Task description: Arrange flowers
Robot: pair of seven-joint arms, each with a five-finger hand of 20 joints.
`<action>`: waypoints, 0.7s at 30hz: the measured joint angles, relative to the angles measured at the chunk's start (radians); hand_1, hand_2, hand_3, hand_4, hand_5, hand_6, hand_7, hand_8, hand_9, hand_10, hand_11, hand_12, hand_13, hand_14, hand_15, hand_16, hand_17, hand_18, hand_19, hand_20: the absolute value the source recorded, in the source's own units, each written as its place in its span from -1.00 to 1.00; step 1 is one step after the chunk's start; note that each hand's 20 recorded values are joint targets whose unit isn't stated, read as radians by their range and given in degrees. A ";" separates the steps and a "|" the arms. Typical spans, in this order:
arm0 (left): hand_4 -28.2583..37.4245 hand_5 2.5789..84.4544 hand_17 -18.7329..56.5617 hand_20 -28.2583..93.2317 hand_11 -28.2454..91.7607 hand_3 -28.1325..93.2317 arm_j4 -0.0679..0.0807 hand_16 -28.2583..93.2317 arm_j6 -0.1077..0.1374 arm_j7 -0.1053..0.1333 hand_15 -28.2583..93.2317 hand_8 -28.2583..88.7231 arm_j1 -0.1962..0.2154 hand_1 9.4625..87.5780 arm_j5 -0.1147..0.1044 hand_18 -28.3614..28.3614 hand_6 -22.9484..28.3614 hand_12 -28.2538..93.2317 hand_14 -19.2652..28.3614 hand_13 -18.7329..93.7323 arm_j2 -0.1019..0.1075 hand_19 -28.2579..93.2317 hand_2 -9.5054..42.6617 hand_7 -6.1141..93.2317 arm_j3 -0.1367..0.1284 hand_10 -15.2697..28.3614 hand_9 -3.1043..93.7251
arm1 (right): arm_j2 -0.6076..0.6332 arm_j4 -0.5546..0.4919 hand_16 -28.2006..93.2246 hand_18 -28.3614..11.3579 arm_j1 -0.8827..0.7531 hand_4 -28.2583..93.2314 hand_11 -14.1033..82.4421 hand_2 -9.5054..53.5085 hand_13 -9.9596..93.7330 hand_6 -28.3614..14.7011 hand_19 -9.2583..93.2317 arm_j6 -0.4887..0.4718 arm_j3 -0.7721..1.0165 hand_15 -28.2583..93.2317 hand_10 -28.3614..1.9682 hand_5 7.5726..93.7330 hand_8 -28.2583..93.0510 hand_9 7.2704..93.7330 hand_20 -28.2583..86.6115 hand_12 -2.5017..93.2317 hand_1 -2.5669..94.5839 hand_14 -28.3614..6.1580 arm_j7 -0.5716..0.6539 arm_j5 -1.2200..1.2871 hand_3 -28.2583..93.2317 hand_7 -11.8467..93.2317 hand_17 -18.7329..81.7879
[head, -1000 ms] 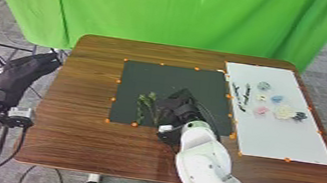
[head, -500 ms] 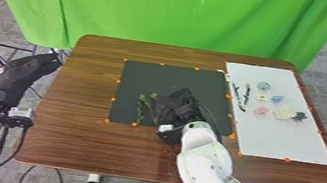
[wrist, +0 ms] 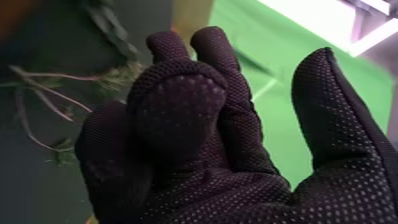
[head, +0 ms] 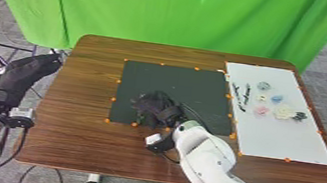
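"Leftward went the right hand (head: 154, 104); beside the leafy stems (wrist: 118, 78) a moment earlier, it had come over their part of the dark mat (head: 179, 79)."

"Did it grip them?"

"No, its fingers were loose, some upright, one bent, the thumb apart, and nothing was caught between. The stems lay next to the glove in the wrist view; whether they touched it, I couldn't tell."

"And the left hand (head: 30, 69)?"

"Off beyond the counter's (head: 69, 133) left edge, fingers stretched out."

"Where were the blooms?"

"On the white mat (head: 288, 142), to the right: a pink flower (head: 260, 110), a cream flower (head: 283, 113) and a dark bluish flower (head: 300, 116) nearer the robot, with a blue flower (head: 276, 99) and a grey-green flower (head: 264, 85) farther off. Dark slender pieces (head: 246, 97) lay along the mat's left side."
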 measured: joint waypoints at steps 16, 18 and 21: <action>-0.78 -0.11 -0.46 -0.32 -0.28 0.50 0.001 -0.49 -0.001 0.000 -0.41 -0.62 -0.003 -0.68 0.000 0.38 0.02 -0.33 0.49 -0.12 0.001 -0.49 -0.75 -0.70 0.002 0.29 -0.11 | 0.003 0.019 -0.17 -0.14 0.005 -0.75 -0.54 -0.41 1.00 0.17 1.00 0.022 0.020 0.43 -0.08 0.32 -0.65 0.34 0.33 -0.77 -0.48 0.46 0.055 -0.110 0.39 -0.54 0.75; -0.78 -0.10 -0.46 -0.32 -0.28 0.51 0.002 -0.49 -0.001 0.001 -0.41 -0.62 -0.004 -0.68 0.000 0.38 0.02 -0.32 0.49 -0.12 0.001 -0.49 -0.75 -0.70 0.002 0.29 -0.11 | 0.005 0.019 -0.17 -0.15 0.003 -0.75 -0.54 -0.41 1.00 0.17 1.00 0.022 0.027 0.43 -0.09 0.32 -0.65 0.34 0.33 -0.77 -0.48 0.46 0.060 -0.110 0.39 -0.55 0.75; -0.78 -0.11 -0.46 -0.32 -0.28 0.51 0.002 -0.49 -0.002 0.001 -0.41 -0.62 -0.004 -0.68 0.000 0.38 0.03 -0.32 0.50 -0.12 0.001 -0.49 -0.75 -0.70 0.002 0.29 -0.11 | 0.009 0.019 -0.17 -0.15 -0.001 -0.74 -0.53 -0.41 1.00 0.17 1.00 0.024 0.034 0.43 -0.08 0.33 -0.65 0.36 0.33 -0.77 -0.49 0.46 0.069 -0.110 0.40 -0.54 0.75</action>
